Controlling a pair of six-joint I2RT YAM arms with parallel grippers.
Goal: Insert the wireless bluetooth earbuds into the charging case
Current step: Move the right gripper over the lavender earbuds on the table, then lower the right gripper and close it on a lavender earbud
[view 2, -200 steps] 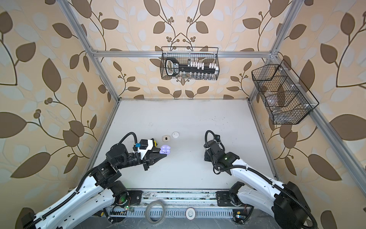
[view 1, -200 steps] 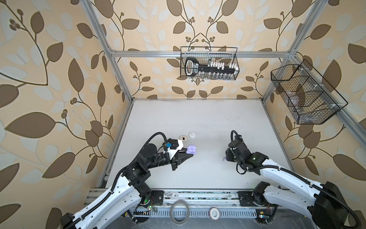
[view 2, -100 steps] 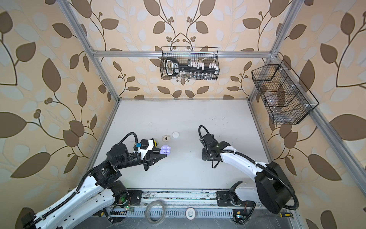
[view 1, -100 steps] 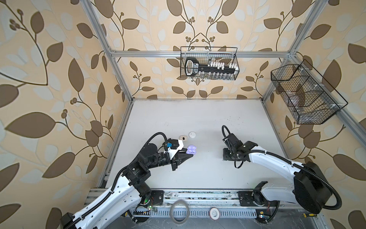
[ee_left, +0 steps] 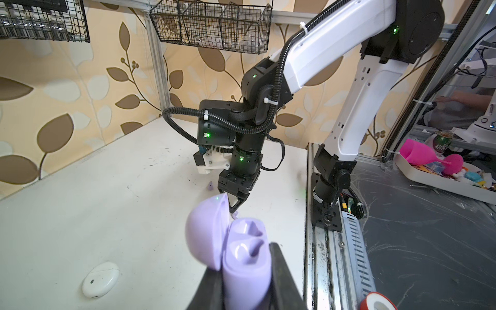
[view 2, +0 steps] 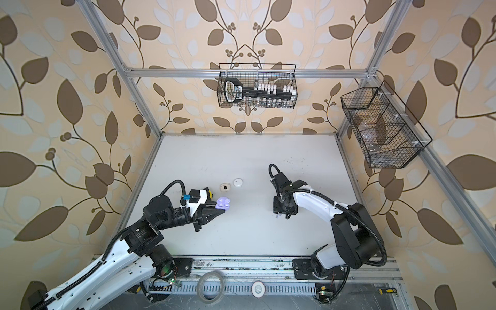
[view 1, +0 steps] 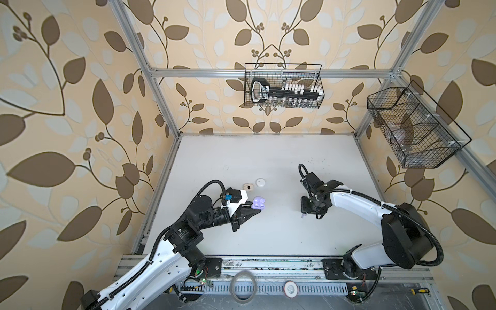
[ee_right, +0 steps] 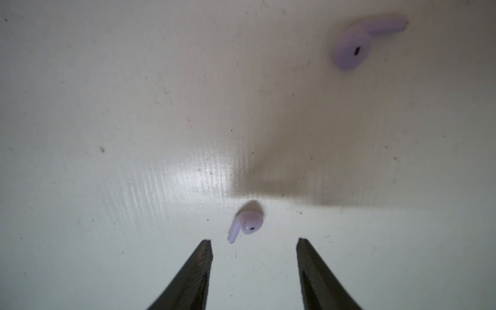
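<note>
My left gripper (view 1: 256, 207) (ee_left: 245, 276) is shut on the body of the lavender charging case (view 1: 259, 202) (view 2: 223, 203) (ee_left: 243, 265), held above the table with its lid open and both wells bare. My right gripper (ee_right: 253, 241) (view 1: 308, 212) points straight down at the table, open, with nothing between its fingers. One lavender earbud (ee_right: 246, 225) lies on the table just beyond the fingertips. A second lavender earbud (ee_right: 358, 44) (ee_left: 210, 185) lies farther off. In both top views the right wrist hides most of the earbuds.
A cream case (view 1: 248, 186) and a round white case (view 1: 260, 182) (ee_left: 100, 279) lie on the table behind the left gripper. Wire baskets (view 1: 283, 86) (view 1: 413, 128) hang on the back and right walls. The table's near edge meets a metal rail (ee_left: 322, 241).
The right arm has raised its elbow and turned its wrist downward over the earbuds, shifting slightly to the left. The left arm and the case have not moved.
</note>
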